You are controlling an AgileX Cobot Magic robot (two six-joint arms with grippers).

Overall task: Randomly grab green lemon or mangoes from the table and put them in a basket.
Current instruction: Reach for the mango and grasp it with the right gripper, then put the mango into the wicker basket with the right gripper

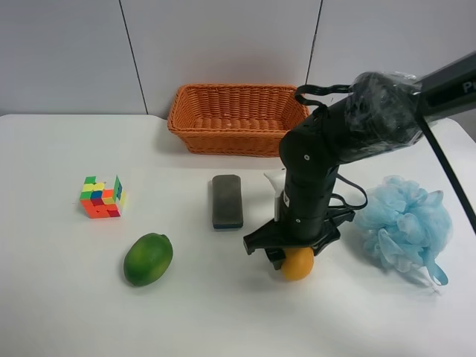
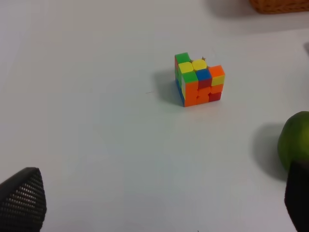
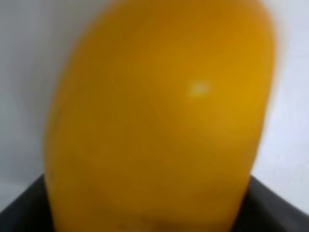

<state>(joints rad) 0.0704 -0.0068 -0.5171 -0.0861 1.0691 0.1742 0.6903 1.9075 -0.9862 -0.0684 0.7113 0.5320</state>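
The mango (image 1: 299,266) sat on the desk (image 1: 59,297) right under the right claw (image 1: 291,256), mostly covered by it, only the lower end poking out. In the right wrist view the mango (image 3: 159,125) was a blurry orange blob filling the shot, so honestly I couldn't tell if the claw was clamped or not. The eraser (image 1: 227,201) lay just beside it, the puff (image 1: 405,223) on the other side. The lemon (image 1: 148,259) lay well apart, near the cube (image 1: 102,197). The basket (image 1: 236,119) stood at the back. The left claw (image 2: 159,203) was wide apart, fingertips (image 2: 23,198) cut off, lemon (image 2: 295,145) half out of frame.
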